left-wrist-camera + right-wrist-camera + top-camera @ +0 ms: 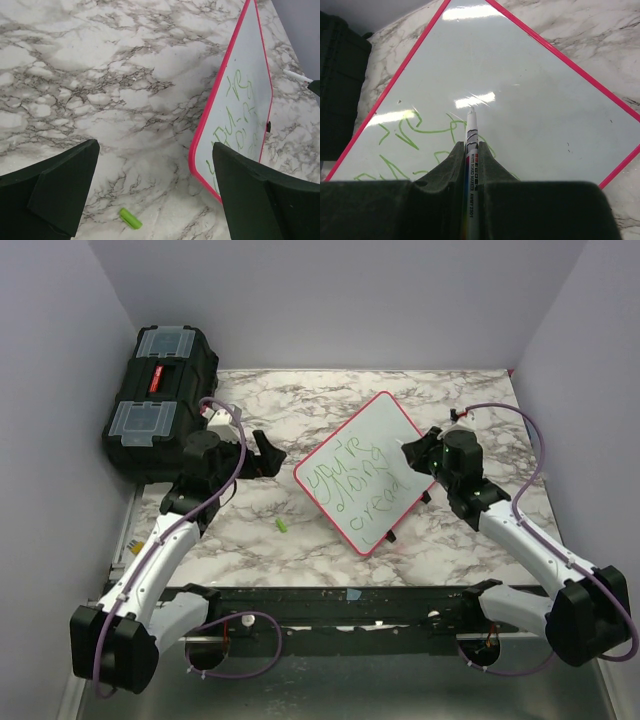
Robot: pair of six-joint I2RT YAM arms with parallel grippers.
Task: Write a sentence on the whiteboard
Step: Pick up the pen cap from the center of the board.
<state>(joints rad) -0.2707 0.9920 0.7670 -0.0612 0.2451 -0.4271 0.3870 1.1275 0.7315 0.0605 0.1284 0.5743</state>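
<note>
**Marker clamped over the whiteboard, left jaws spread wide**

A flat white whiteboard with rounded corners and a thin red-pink frame (388, 445) is propped at a tilt on the grey-veined white marble tabletop (260, 400). It sits at the centre of the top view, turned diamond-wise with one corner pointing to the upper edge of the frame. Green handwritten lettering in three lines, the sentence (357, 480), fills the lower left half of the board. The upper right half is bare.

The right gripper (426, 451) is at the board's right-hand corner in the top view. In the right wrist view its jaws are clenched on a slim white marker pen with printed black text on its barrel (471, 131). The pen's tip points out over the blank part of the board, just above the green strokes in that frame. Whether the tip touches the surface cannot be told.

The left gripper (155, 150) hangs over bare marble just left of the board, its dark fingers (60, 185) released and wide apart, grasping nothing. A small bright green cap (130, 219) lies on the marble near the bottom of the left wrist view, apart from the board's nearest corner.

A black plastic toolbox with clear lid compartments and a red label (160, 395) stands in the upper left of the top view, against the left wall.
</note>
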